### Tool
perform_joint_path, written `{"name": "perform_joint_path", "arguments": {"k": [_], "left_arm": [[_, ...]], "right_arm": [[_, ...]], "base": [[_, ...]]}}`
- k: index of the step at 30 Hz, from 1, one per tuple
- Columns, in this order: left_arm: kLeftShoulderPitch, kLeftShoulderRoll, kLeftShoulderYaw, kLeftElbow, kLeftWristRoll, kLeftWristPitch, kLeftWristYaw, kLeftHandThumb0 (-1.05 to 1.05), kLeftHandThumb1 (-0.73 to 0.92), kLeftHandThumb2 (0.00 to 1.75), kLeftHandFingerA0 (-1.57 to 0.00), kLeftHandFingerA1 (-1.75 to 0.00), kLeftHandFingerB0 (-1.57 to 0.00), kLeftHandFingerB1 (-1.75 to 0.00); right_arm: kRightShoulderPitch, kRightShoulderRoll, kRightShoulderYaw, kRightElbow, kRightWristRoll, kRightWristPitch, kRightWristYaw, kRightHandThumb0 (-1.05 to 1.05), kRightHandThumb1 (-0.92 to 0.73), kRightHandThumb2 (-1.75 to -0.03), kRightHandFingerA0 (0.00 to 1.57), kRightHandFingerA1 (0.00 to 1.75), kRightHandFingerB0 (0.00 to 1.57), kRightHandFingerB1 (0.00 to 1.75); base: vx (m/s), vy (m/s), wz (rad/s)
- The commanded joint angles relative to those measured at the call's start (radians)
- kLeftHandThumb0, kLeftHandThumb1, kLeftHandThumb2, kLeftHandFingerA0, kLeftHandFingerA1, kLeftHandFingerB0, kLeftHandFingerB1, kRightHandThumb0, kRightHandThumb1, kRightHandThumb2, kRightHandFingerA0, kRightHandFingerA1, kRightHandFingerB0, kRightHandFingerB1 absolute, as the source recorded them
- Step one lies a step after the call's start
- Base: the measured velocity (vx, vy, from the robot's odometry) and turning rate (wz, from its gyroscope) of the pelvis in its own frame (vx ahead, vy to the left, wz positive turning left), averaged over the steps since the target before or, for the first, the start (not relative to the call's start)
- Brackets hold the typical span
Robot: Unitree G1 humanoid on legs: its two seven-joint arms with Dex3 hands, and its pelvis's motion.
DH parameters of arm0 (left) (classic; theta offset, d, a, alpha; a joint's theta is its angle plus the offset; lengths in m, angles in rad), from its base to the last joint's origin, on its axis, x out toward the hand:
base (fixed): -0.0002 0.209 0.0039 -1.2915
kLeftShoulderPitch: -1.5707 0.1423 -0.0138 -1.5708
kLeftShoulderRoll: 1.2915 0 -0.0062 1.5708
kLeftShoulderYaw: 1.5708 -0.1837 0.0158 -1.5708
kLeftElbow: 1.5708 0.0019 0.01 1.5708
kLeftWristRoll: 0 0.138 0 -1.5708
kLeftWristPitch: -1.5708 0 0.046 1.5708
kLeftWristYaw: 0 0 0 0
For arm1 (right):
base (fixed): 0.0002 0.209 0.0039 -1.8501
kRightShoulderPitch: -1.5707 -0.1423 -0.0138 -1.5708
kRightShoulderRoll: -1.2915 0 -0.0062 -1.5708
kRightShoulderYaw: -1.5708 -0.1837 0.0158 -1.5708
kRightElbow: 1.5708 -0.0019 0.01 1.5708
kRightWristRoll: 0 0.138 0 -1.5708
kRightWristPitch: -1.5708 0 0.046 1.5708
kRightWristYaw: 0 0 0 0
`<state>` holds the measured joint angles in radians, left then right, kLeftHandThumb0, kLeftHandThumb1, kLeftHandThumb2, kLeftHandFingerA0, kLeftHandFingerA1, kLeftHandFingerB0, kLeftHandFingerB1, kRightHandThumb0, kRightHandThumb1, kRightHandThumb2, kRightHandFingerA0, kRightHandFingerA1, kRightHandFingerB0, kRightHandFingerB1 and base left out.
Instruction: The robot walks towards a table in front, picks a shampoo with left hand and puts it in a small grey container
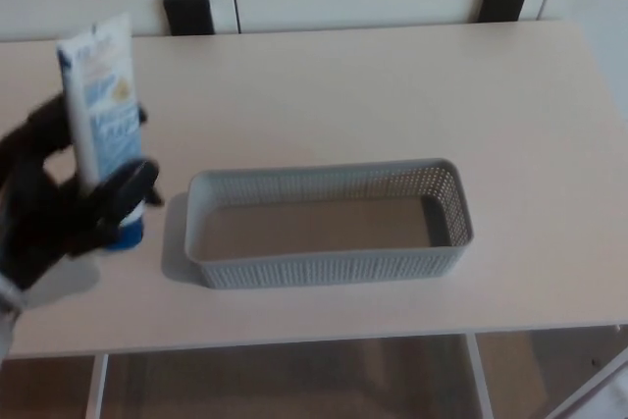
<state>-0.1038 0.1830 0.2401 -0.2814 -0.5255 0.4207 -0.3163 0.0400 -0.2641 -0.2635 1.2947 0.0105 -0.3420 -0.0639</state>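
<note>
My left hand [59,203] is at the left edge of the head view, shut on a white and blue shampoo tube [104,110]. The tube stands nearly upright with its blue cap [126,235] pointing down, held above the table just left of the grey container. The small grey container [329,262], a long perforated basket, lies on the table in the middle of the view with nothing inside. My right hand does not show.
The light wooden table [392,95] reaches a white wall at the back, where two black brackets [188,13] stick up. The table's front edge runs along the bottom, with white legs [478,380] and floor below.
</note>
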Motion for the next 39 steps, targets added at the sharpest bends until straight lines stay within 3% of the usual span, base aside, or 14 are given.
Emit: {"name": "perform_joint_path", "arguments": {"k": [1, 4, 5, 23, 34, 35, 36, 37, 38, 39], "left_arm": [[-0.077, 0.006, -0.062, -0.075, 0.012, 0.103, 0.08, -0.02, 0.78, 0.76, -1.1, -1.49, -0.81, -1.15], [-0.08, 0.009, -0.065, -0.08, 0.009, 0.113, 0.09, -0.02, 0.78, 0.76, -1.1, -1.49, -0.81, -1.15], [-0.137, -0.004, -0.112, -0.043, 0.042, 0.119, 0.102, -0.07, 0.75, 0.77, -1.1, -1.4, -0.81, -1.14], [-0.265, -0.048, -0.322, 0.154, 0.245, 0.005, 0.129, -0.01, 0.82, 0.83, -0.92, -1.56, -0.69, -1.27], [-0.258, -0.065, -0.331, 0.206, 0.287, -0.039, 0.112, -0.01, 0.8, 0.85, -0.96, -1.56, -0.69, -1.25], [-0.25, -0.053, -0.337, 0.197, 0.297, -0.038, 0.105, -0.02, 0.83, 0.78, -0.93, -1.5, -0.69, -1.15], [-0.246, -0.034, -0.355, 0.198, 0.328, -0.055, 0.101, -0.09, 0.84, 0.64, -0.91, -1.14, -0.69, -0.77], [-0.246, -0.013, -0.378, 0.206, 0.368, -0.083, 0.098, -0.09, 0.84, 0.64, -0.91, -1.14, -0.69, -0.77], [-0.249, 0.008, -0.399, 0.22, 0.397, -0.107, 0.087, -0.22, 0.65, 0.59, -0.61, -0.51, -0.42, -0.38], [-0.252, 0.025, -0.414, 0.226, 0.408, -0.11, 0.075, -0.28, 0.69, 0.6, -0.58, -0.47, -0.38, -0.35]], "right_arm": [[0.004, -0.01, -0.002, -0.003, 0.007, -0.004, 0.004, -0.34, -0.64, -0.58, 0.84, 0.49, 0.65, 0.44], [0.004, -0.01, -0.002, -0.004, 0.007, -0.005, 0.004, -0.34, -0.64, -0.58, 0.84, 0.49, 0.65, 0.44], [0.0, -0.008, -0.004, -0.002, 0.009, -0.004, 0.004, -0.34, -0.65, -0.59, 0.85, 0.49, 0.66, 0.44], [-0.016, -0.01, 0.003, -0.012, 0.005, -0.001, -0.002, -0.33, -0.65, -0.6, 0.85, 0.49, 0.67, 0.45], [-0.023, -0.01, 0.002, -0.017, 0.008, -0.008, 0.004, -0.32, -0.65, -0.59, 0.83, 0.49, 0.66, 0.44], [-0.026, -0.012, -0.001, -0.016, 0.012, -0.006, 0.012, -0.32, -0.65, -0.58, 0.82, 0.48, 0.65, 0.44], [-0.027, -0.012, -0.003, -0.015, 0.013, -0.006, 0.016, -0.33, -0.65, -0.58, 0.83, 0.48, 0.65, 0.44], [-0.028, -0.012, -0.003, -0.013, 0.014, -0.007, 0.016, -0.33, -0.65, -0.58, 0.83, 0.48, 0.65, 0.44], [-0.028, -0.012, -0.004, -0.014, 0.015, -0.008, 0.017, -0.31, -0.65, -0.58, 0.82, 0.48, 0.64, 0.43], [-0.028, -0.012, -0.005, -0.014, 0.015, -0.007, 0.019, -0.32, -0.65, -0.58, 0.83, 0.48, 0.65, 0.43]], "base": [[0.0, 0.0, 0.0], [0.0, 0.0, 0.0], [0.0, 0.0, 0.0], [0.0, 0.0, 0.0], [0.0, 0.0, 0.0], [0.0, 0.0, 0.0], [0.0, 0.0, 0.0], [0.0, 0.0, 0.0], [0.0, 0.0, 0.0], [0.0, 0.0, 0.0]]}}
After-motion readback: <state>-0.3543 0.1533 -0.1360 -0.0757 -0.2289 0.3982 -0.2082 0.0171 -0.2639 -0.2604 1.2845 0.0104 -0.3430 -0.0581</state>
